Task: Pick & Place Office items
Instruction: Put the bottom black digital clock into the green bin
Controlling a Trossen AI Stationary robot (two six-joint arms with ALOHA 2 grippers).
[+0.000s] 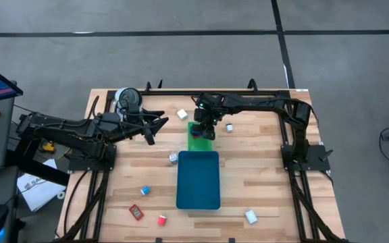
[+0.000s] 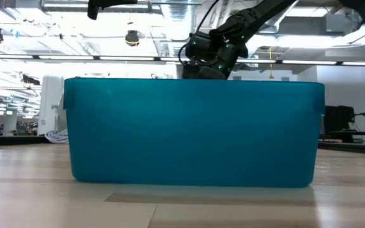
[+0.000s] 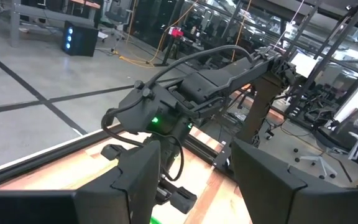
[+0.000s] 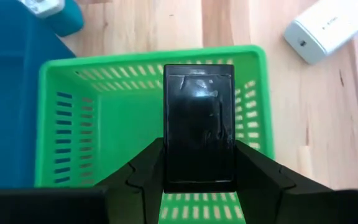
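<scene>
My right gripper [image 4: 199,180] hangs over the small bright-green tray [image 4: 104,124] and is shut on a black blocky item [image 4: 199,118]. In the high view that gripper [image 1: 204,129] is above the green tray [image 1: 196,142], just beyond the teal tray [image 1: 198,179]. Other office items lie on the table: white ones [image 1: 182,114] [image 1: 229,127] [image 1: 173,158], a blue one [image 1: 144,191] and red ones [image 1: 136,212] [image 1: 161,220]. My left gripper [image 1: 155,128] is half open and waits above the table left of the green tray. My right gripper pinches the black block between its two fingers [image 4: 143,174], on the two long sides of the end nearest the wrist [image 4: 199,168]. The fingers come from above, pointing down. The block is lifted clear above the green tray, and its other end sticks out past the fingertips.
The teal tray's wall [image 2: 192,133] fills the low view, with the right arm [image 2: 208,54] behind it. A white item [image 4: 328,28] lies on the wood beside the green tray. Another white piece [image 1: 251,216] sits near the table's near edge. A round grey object [image 1: 128,98] stands at the far left.
</scene>
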